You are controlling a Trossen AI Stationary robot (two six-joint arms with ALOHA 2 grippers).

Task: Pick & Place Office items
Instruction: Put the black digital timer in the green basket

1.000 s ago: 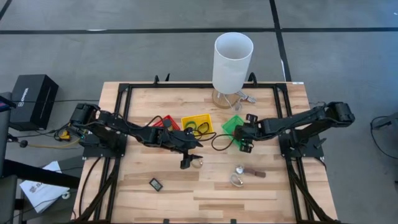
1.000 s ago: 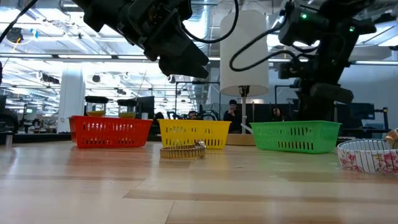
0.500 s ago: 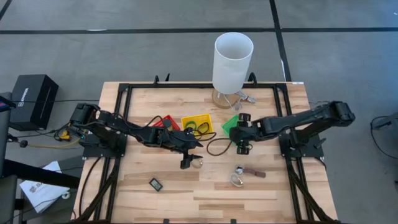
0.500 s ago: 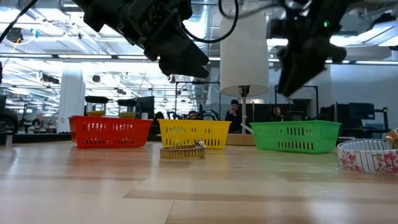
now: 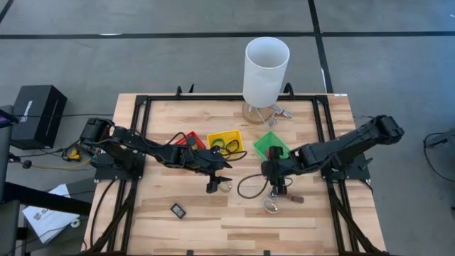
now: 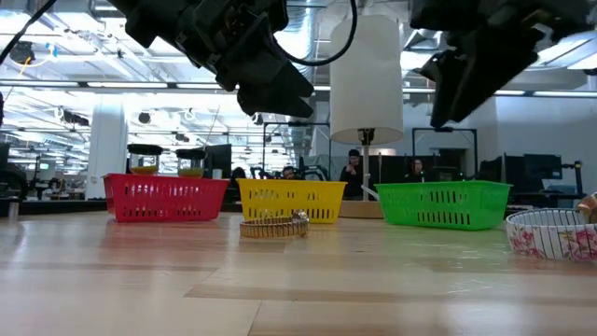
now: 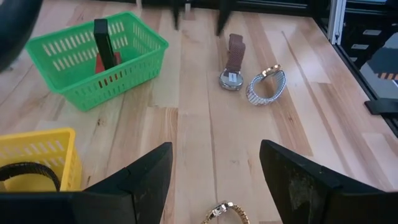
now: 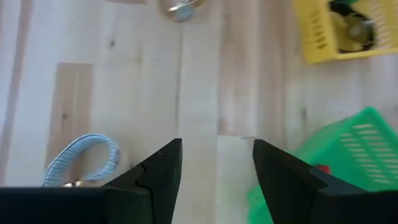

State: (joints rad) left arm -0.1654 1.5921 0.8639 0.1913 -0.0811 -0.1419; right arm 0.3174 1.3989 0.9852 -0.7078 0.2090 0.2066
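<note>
My right gripper (image 5: 276,186) has swung away from the green basket (image 5: 271,144) since a second ago and now hangs over the bare wood nearer the front of the table, above the brown-strapped watch (image 5: 283,195) and the silvery band (image 5: 270,206); its fingers (image 8: 155,171) are spread apart and hold nothing, the wood showing between them; my left gripper (image 5: 213,186) has not moved, poised above the gold watch (image 5: 225,186) with fingers (image 7: 146,174) likewise parted and empty; the brown-strapped watch lies flat with its strap running roughly left to right across the table, its face toward my left arm, and the silvery band lies just in front of it, apart from it; the gold watch lies on the wood in front of the yellow basket (image 5: 226,141), which holds dark rings; a small dark rectangle (image 5: 178,210) lies alone near the front left; the green basket holds a dark bar and a red piece; the red basket (image 5: 186,139) sits beside the yellow one.
</note>
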